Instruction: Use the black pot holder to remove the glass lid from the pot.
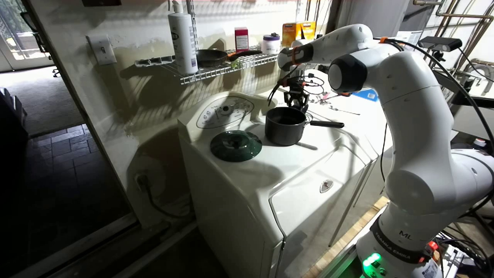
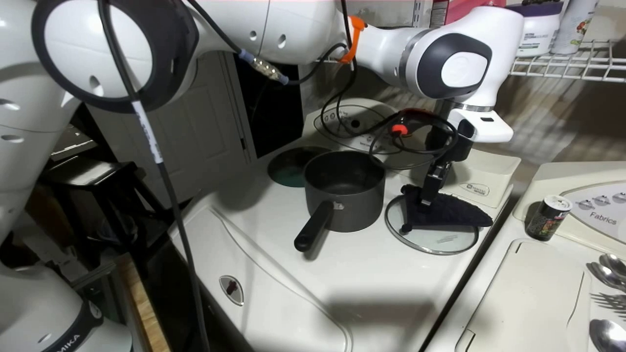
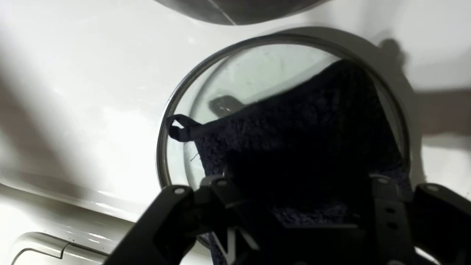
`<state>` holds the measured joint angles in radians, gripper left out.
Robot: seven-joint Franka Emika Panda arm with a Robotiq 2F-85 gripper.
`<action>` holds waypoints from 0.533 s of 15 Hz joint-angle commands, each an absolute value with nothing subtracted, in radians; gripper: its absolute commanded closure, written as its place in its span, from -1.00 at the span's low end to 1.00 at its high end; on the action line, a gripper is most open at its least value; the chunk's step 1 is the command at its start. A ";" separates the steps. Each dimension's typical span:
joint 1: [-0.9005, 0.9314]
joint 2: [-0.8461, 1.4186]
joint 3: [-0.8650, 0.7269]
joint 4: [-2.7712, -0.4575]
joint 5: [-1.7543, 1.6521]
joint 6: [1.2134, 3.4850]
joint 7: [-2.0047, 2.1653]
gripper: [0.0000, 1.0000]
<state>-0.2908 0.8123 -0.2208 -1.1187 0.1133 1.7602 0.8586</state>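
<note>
Currently, in an exterior view, black fabric pot holder point(image 2: 455, 210) points lengthwise right over round glass lid point(image 2: 435, 240); black gripper point(image 2: 428, 200) pinching: yes. White appliance top point(image 2: 381, 283); white wire shelf point(image 2: 567, 76) upper-right.

A dark grey-black round metal pot point(image 1: 285, 132) with a long straight black handle point(image 1: 327, 124) stands on a white appliance point(image 1: 287, 161), just beside a glossy dark green flat disc point(image 1: 236, 146). Behind the pot, the black tool point(image 1: 298, 104) points down from the white robot arm point(image 1: 415, 112), its tips partly hidden. Above, a white wire shelf point(image 1: 208, 74) bears a tall white bottle point(image 1: 183, 44), a black frying pan point(image 1: 210, 58), a red box point(image 1: 241, 39), a purple-lidded white jar point(image 1: 271, 46) and an orange box point(image 1: 293, 34).
</note>
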 commanded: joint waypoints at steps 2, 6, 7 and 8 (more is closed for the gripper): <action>-0.296 0.816 -0.215 -1.109 0.113 1.779 0.818 0.20; -0.293 0.817 -0.218 -1.114 0.110 1.782 0.805 0.20; -0.293 0.817 -0.218 -1.114 0.108 1.780 0.802 -0.58; -0.292 0.817 -0.219 -1.114 0.108 1.780 0.800 -0.82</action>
